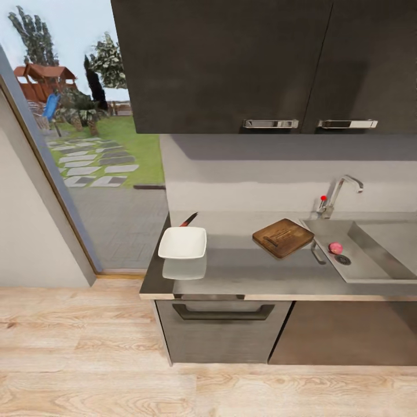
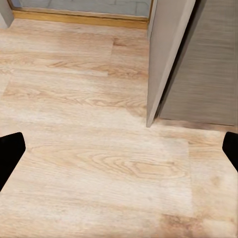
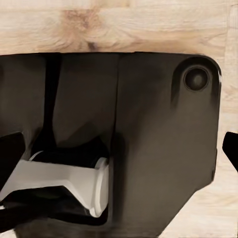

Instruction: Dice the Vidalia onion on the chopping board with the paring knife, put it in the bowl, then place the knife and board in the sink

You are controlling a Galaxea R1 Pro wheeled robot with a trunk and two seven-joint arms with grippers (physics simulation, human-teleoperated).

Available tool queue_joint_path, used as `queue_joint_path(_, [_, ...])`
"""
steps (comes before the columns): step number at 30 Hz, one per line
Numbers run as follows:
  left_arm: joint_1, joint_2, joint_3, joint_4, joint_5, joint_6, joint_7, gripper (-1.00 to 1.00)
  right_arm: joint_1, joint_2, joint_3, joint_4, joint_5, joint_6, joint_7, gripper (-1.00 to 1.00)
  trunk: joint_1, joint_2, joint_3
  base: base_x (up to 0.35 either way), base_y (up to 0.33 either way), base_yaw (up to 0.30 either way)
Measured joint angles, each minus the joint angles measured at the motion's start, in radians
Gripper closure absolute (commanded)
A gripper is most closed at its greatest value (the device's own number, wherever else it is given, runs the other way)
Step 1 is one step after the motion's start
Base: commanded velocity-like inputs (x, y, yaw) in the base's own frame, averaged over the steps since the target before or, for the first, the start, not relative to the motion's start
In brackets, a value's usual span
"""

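In the head view, a pinkish Vidalia onion [image 1: 335, 248] lies in the steel sink [image 1: 370, 263] beside the round drain. The dark wooden chopping board [image 1: 283, 237] rests on the grey countertop [image 1: 243, 269], just left of the basin. A white squarish bowl [image 1: 183, 242] sits near the counter's left end. Behind it lies the paring knife [image 1: 189, 219], red handle toward the bowl. My left gripper [image 2: 119, 153] hangs open over the wooden floor. My right gripper [image 3: 119, 153] is open above the robot's dark base.
Dark upper cabinets [image 1: 243, 63] with chrome handles hang over the counter. A chrome tap [image 1: 339, 194] with a red knob stands behind the sink. A glass door [image 1: 81, 145] to a garden is on the left. A grey drawer front [image 1: 223, 324] sits under the counter, with light wooden floor [image 1: 75, 347] before it.
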Motion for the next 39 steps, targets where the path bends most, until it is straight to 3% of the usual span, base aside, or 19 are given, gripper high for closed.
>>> queue_joint_path(10, [0.000,-0.053,-0.003,0.001,-0.003,0.002,0.000,-1.00,0.028,-0.011,-0.004,0.017,-0.001,-0.003,-0.005,-1.00,0.000,0.000,0.000,-0.073,0.000,0.000])
queue_joint_path(22, [0.000,-0.058,-0.001,0.000,-0.002,0.007,0.003,-1.00,0.029,-0.008,-0.001,0.017,0.000,-0.004,-0.006,-1.00,0.000,0.000,0.000,-0.264,-0.172,0.000])
queue_joint_path(35, [0.001,-0.071,0.001,0.000,0.000,0.009,0.004,-1.00,0.029,-0.006,-0.001,0.017,0.001,-0.004,-0.007,-1.00,0.000,0.000,0.000,-0.026,-0.316,0.000])
queue_joint_path(39, [0.001,-0.088,0.001,0.000,-0.001,0.025,0.005,-1.00,0.029,-0.011,-0.007,0.008,0.000,-0.003,-0.022,-1.00,0.000,0.000,0.000,0.010,-0.128,0.000])
